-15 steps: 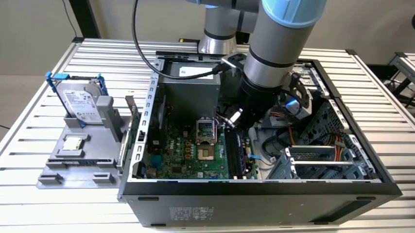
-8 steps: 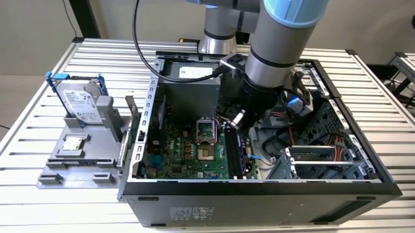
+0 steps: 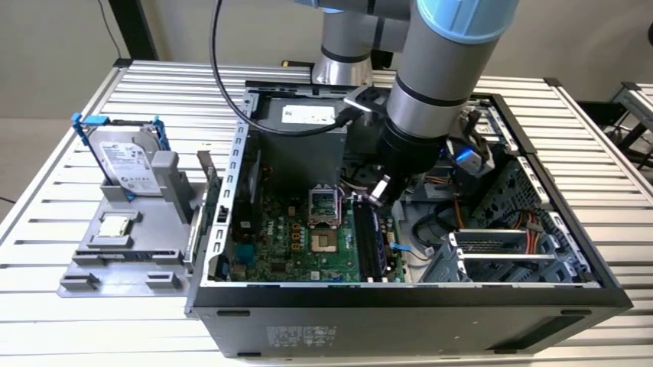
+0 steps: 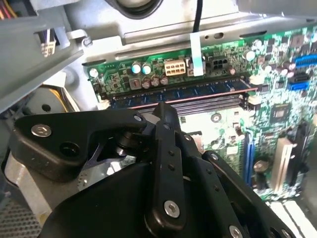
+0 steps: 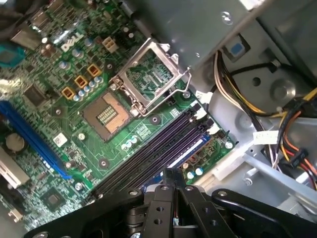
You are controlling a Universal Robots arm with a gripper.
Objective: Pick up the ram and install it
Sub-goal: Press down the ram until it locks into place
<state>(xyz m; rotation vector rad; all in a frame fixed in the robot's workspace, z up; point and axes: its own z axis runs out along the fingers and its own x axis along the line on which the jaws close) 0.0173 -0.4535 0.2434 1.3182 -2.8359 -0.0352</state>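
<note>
Slatted metal table (image 3: 61, 321) carries an open computer case (image 3: 408, 306); the ram (image 4: 178, 91), probably light, stiff and fragile, best gripped by its long edges, stands in its slot just beyond the gripper (image 4: 165, 108), whose fingers are pressed together, holding nothing

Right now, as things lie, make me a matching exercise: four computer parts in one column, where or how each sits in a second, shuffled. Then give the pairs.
1. hard drive
2. processor chip
3. ram stick
4. processor socket

A. on the board, lid raised, empty
B. on edge in a board slot
C. upright, outside the case
D. lying flat, outside the case

Pairs: 1-C, 2-D, 3-B, 4-A
</note>
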